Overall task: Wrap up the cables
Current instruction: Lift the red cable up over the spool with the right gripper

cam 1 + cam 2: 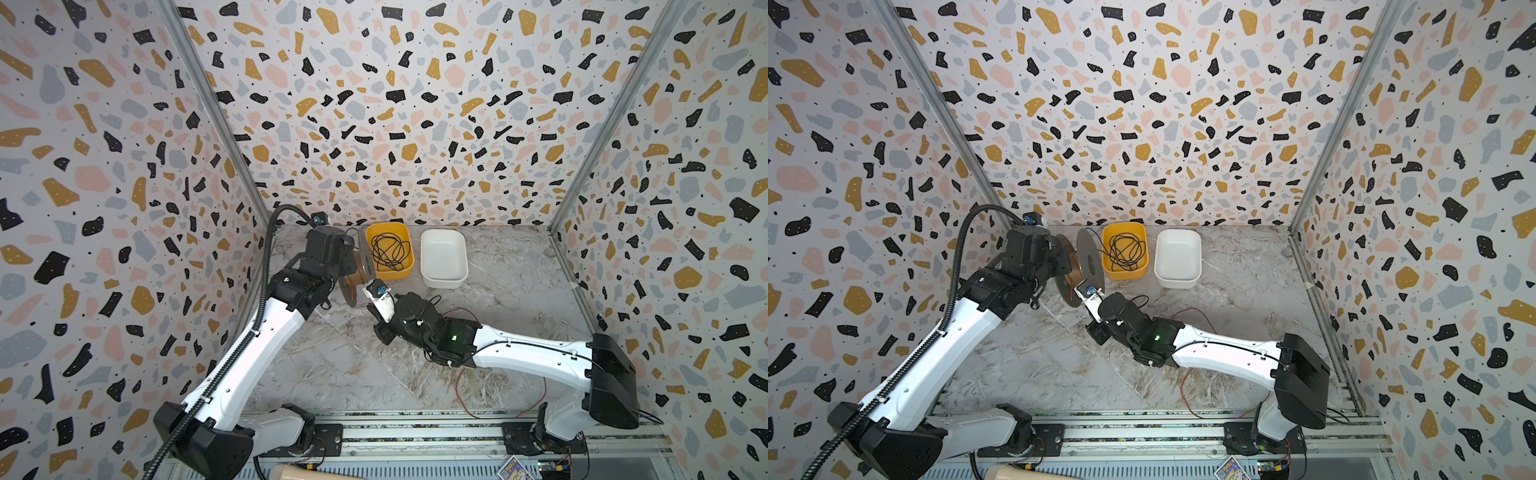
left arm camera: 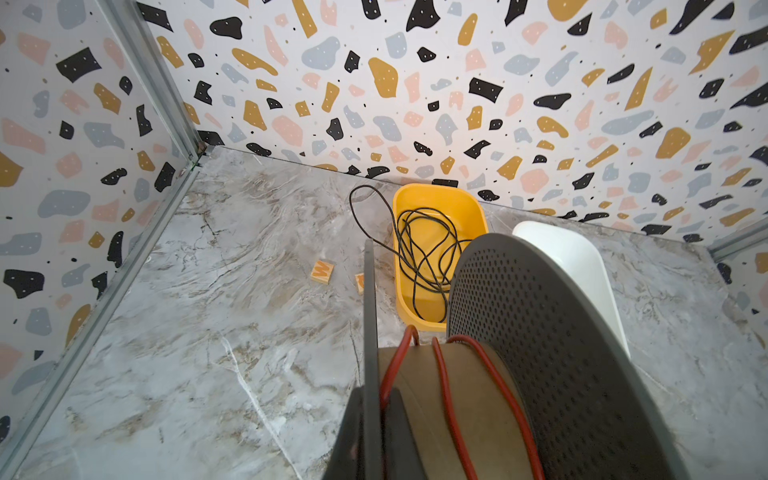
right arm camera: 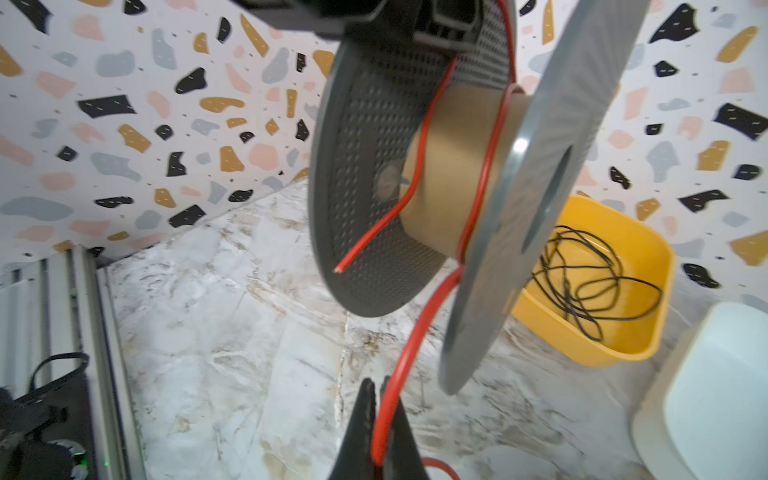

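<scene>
My left tool (image 2: pixel 374 428) is clamped on the flange of the spool (image 3: pixel 457 166) and my right tool (image 3: pixel 380 415) is pinched shut on the red wire (image 3: pixel 419 328), which is loosely turned round the core and trails over the tabletop (image 1: pixel 332 374); its unsecured end could slip under tension, shedding the turns.

Smooth red-orange wire (image 3: pixel 406 357), matt cardboard spool core (image 3: pixel 457 137), glossy plastic tub (image 3: pixel 552 328).

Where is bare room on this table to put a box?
Free: marble table's front middle; strip between white plastic tub and right wall. Crowded: around grey spool and yellow plastic tub; thin red-orange wire trails front right.
</scene>
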Motion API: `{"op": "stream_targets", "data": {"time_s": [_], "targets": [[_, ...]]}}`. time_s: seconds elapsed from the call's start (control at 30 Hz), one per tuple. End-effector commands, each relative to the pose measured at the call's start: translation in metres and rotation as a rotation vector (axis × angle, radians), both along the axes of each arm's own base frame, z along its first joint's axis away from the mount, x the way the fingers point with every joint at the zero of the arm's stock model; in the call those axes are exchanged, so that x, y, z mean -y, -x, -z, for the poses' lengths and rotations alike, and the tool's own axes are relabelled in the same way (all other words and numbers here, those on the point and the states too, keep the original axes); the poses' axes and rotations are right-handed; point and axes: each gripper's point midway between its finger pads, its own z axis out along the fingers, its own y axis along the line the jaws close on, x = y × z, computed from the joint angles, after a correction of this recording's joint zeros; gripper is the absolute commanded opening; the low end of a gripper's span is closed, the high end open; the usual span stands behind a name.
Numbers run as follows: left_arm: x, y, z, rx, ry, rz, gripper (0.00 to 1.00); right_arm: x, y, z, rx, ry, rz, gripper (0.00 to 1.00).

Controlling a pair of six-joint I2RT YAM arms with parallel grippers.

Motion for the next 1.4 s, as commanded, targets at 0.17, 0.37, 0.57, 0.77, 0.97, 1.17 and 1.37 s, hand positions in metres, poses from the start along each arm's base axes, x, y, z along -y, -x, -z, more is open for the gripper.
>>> {"op": "stream_targets", "data": {"time_s": [0.17, 0.37, 0.57, 0.77, 0.97, 1.17, 1.37], "targets": [[0.006, 0.008, -0.011, 0.020, -0.150, 0.009, 0.00, 0.047, -0.033, -0.047, 0.098, 0.070, 0.274, 0.01], [0.012, 0.015, -0.015, 0.020, -0.158, 0.059, 0.00, 0.071, -0.048, -0.068, 0.115, 0.019, 0.349, 0.01], [0.031, 0.022, -0.009, -0.011, -0.188, 0.175, 0.00, 0.071, -0.070, -0.077, 0.111, -0.013, 0.330, 0.10], [0.037, 0.030, 0.001, -0.041, -0.234, 0.229, 0.00, 0.069, -0.100, -0.069, 0.097, 0.008, 0.336, 0.11], [0.046, 0.035, 0.003, -0.040, -0.236, 0.275, 0.00, 0.063, -0.124, -0.056, 0.052, 0.003, 0.315, 0.12], [0.056, 0.044, -0.002, -0.026, -0.233, 0.341, 0.00, 0.057, -0.143, -0.029, -0.036, -0.034, 0.244, 0.13], [0.057, 0.053, -0.010, -0.031, -0.256, 0.397, 0.00, 0.059, -0.160, 0.019, -0.181, -0.042, 0.190, 0.17]]}}
